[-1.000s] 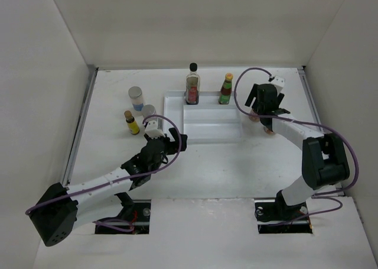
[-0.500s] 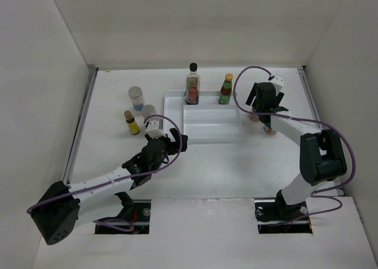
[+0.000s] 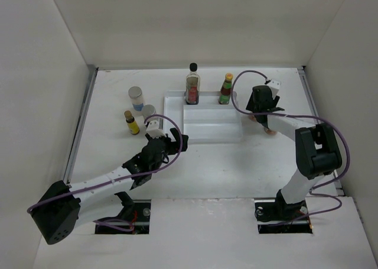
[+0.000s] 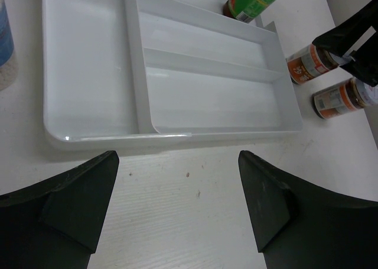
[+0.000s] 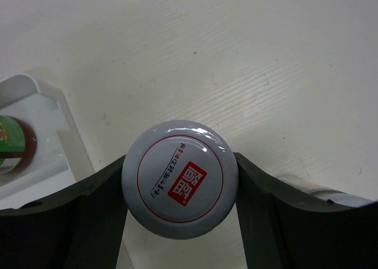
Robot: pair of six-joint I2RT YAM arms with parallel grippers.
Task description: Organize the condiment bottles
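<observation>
From above, we can barely make out the red jar [image 3: 253, 117]. Only a reddish sliver shows at 3 o'clock of the tray [image 3: 204, 130], under the right gripper [image 3: 257, 110], whose own body hides its fingers. The other red jar [image 3: 269, 130] peeks from beneath the forearm at 4 o'clock of the first. The tall bottle [image 3: 192, 83] and the sauce bottle [image 3: 226, 88] stand upright in the tray's 12 o'clock row. At the tray's 9 to 10 o'clock stand one blue jar [image 3: 136, 97], a second blue jar [image 3: 148, 110] partly covered by the left wrist, and the small yellow bottle [image 3: 131, 123]. The left gripper [image 3: 177, 142] hangs at the tray's 7 o'clock corner.

The left wrist view shows both red jars on the table just off the tray's end, leaning toward 2 o'clock in the picture. The sauce bottle is cut off at the top edge. The left fingers [image 4: 77, 201] are spread wide with nothing between them.

The right wrist view looks straight down the red jar's long axis: it stands upright, its pale lid facing us. Both fingers [image 5: 97, 213] meet the lid's sides with no gap we can see, so we read a grasp. The 4 o'clock finger mostly hides the other red jar.
</observation>
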